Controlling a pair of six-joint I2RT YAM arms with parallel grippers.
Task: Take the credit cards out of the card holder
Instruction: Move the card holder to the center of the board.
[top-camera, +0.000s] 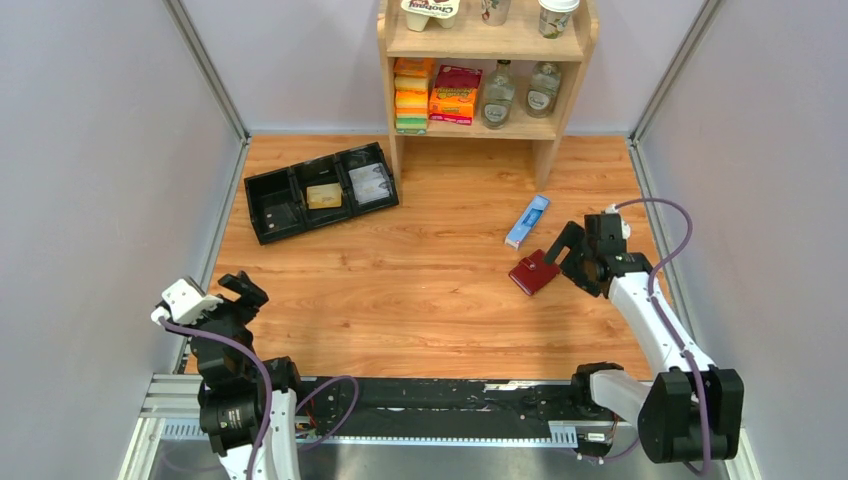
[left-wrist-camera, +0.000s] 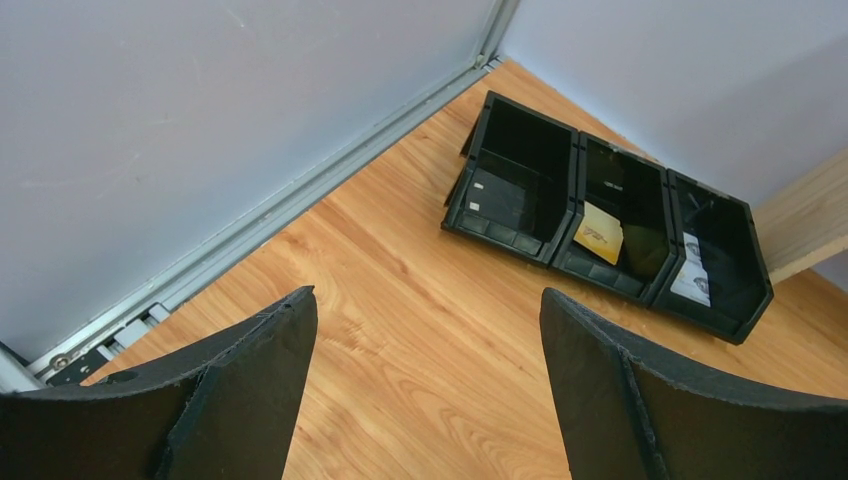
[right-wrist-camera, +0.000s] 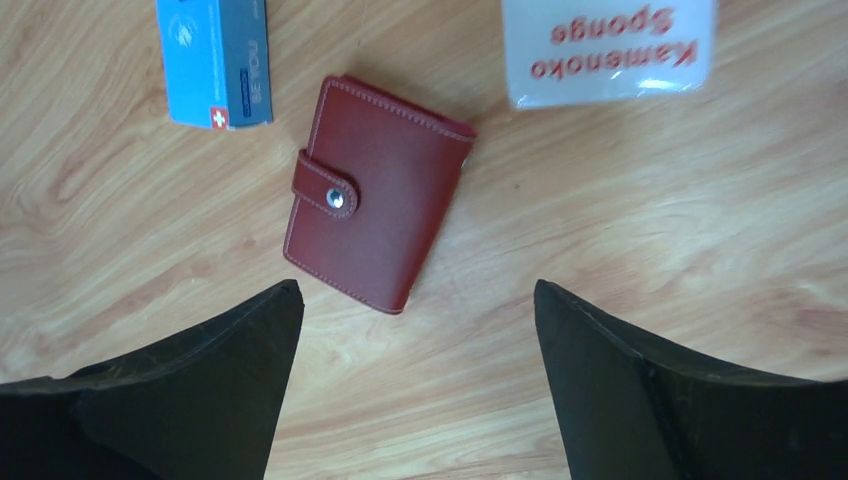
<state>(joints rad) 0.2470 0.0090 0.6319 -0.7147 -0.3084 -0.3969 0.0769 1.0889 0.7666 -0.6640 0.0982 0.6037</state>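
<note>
The card holder (top-camera: 533, 272) is a dark red wallet lying flat on the wooden table at the right. In the right wrist view (right-wrist-camera: 375, 190) it is folded shut, with its snap tab fastened. No credit cards show; any inside are hidden. My right gripper (top-camera: 563, 258) hovers just right of the holder, open and empty. In its own view the right gripper (right-wrist-camera: 417, 290) stands just short of the holder's near edge. My left gripper (top-camera: 240, 297) is open and empty at the near left, far from the holder, and over bare wood in its own view (left-wrist-camera: 428, 295).
A long blue box (top-camera: 527, 221) lies just beyond the holder (right-wrist-camera: 215, 60). A white sponge packet (right-wrist-camera: 608, 50) lies beside it. A black three-bin tray (top-camera: 270, 210) sits at the back left, with a tan block (left-wrist-camera: 598, 233) in its middle bin. A wooden shelf (top-camera: 485, 70) stands at the back.
</note>
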